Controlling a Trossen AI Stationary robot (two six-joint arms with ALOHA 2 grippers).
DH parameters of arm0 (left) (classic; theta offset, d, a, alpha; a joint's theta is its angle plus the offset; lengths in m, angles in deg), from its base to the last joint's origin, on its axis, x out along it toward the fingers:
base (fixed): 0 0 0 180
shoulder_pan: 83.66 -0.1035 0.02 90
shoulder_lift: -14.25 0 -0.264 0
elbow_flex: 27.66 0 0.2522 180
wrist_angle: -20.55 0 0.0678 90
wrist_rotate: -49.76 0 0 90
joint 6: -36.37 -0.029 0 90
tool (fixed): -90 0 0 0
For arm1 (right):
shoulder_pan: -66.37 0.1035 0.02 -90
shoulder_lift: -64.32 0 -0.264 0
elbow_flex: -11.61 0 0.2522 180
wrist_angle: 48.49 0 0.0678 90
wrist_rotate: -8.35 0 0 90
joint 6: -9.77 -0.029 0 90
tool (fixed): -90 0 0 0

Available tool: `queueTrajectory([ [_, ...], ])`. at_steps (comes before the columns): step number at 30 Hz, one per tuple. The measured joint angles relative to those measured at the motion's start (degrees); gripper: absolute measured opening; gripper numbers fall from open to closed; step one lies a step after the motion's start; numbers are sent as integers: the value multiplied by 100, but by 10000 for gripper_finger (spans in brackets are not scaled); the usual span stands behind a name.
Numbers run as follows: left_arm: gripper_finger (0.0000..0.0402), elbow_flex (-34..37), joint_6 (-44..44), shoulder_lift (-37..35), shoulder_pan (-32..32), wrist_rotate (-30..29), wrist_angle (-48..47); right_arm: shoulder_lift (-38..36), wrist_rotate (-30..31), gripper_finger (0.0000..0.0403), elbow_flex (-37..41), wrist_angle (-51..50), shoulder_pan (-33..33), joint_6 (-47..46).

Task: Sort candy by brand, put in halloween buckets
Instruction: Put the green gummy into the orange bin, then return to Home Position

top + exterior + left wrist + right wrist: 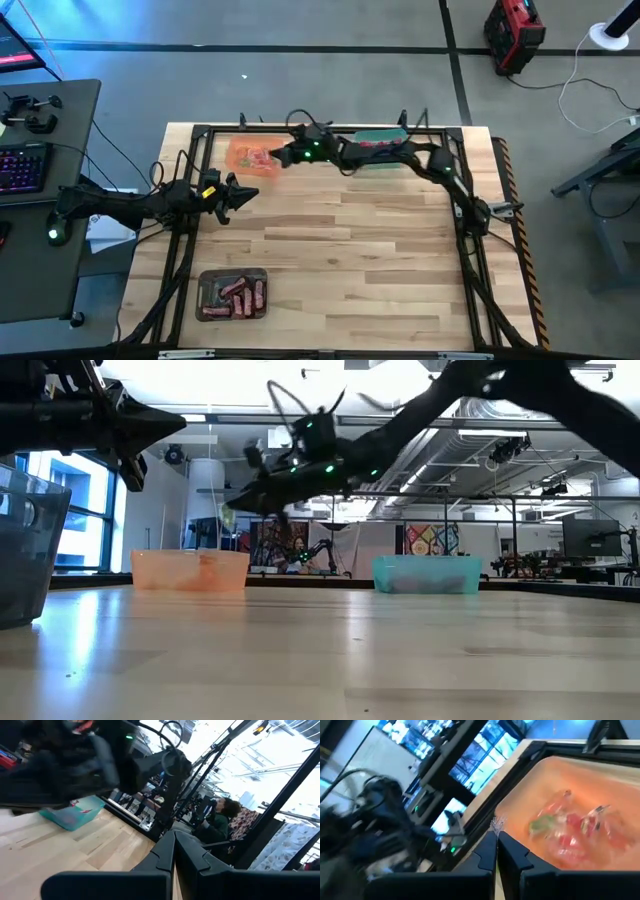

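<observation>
The orange bucket (pixel 236 150) stands at the table's far edge, with red and green candy (pixel 570 827) in it. The green bucket (pixel 382 163) stands to its right, partly under my right arm. A dark grey bucket (pixel 205 280) near the front left holds red and brown candy (pixel 240 297). My right gripper (pixel 274 158) hangs shut over the orange bucket's right part, and a small pale wrapper (pixel 496 823) sticks out of its tips. My left gripper (pixel 245 192) is shut above the table's left side and holds nothing. My right gripper pinches a small candy by a crinkled pale wrapper end (pixel 496 823) between its two fingertips. The fingers slant slightly downward from the table's right side. The candy is clear of the orange bucket's contents. The fingers hide the rest of it.
The wooden table top (pixel 350 240) is bare between the buckets. Black frame rails (pixel 470 250) run along its sides. A person (pixel 220 815) sits beyond the table in the left wrist view.
</observation>
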Motion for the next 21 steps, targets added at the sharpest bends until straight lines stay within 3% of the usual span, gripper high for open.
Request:
queueTrajectory([
  [7, 1, 0, 0, 0, 0, -1, 1, 972, 267, 0, -1351, -74, 19, -88],
  [12, 1, 0, 0, 1, 0, -1, 0, 1222, 660, 10, -2070, -994, 7, -12],
  [15, 1, 0, 0, 0, 1, 0, -1, 1220, 756, 49, -2296, -1379, 6, 358],
  [21, 1, 0, 0, 0, 0, 0, -1, 1220, 583, 175, -2719, -2390, -5, 537],
])
